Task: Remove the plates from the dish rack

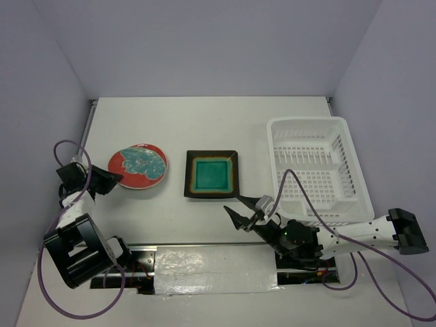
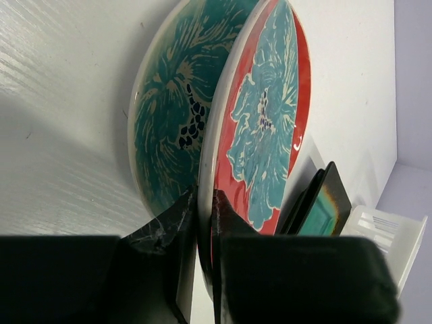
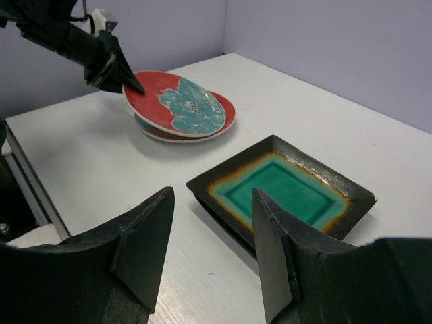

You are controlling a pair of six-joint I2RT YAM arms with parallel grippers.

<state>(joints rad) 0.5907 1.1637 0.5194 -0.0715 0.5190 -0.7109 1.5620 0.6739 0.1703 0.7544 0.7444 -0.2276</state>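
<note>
My left gripper (image 1: 116,178) is shut on the near rim of a round red-rimmed plate (image 1: 138,165) with a teal-white floral centre. It holds that plate tilted above a second round floral plate (image 3: 223,125) lying on the table. In the left wrist view the jaws (image 2: 204,197) pinch the held plate's (image 2: 266,115) pale rim, with the lower plate (image 2: 169,108) beside it. A square black-rimmed teal plate (image 1: 212,174) lies mid-table; it seems to rest on another black square plate whose centre is hidden. My right gripper (image 1: 236,206) is open and empty, just short of the teal plate (image 3: 283,185).
The white lattice dish rack (image 1: 319,170) stands at the right with no plates showing in it; its corner shows in the left wrist view (image 2: 388,229). Grey walls enclose the table on three sides. A taped strip (image 1: 214,269) runs along the near edge between the arm bases.
</note>
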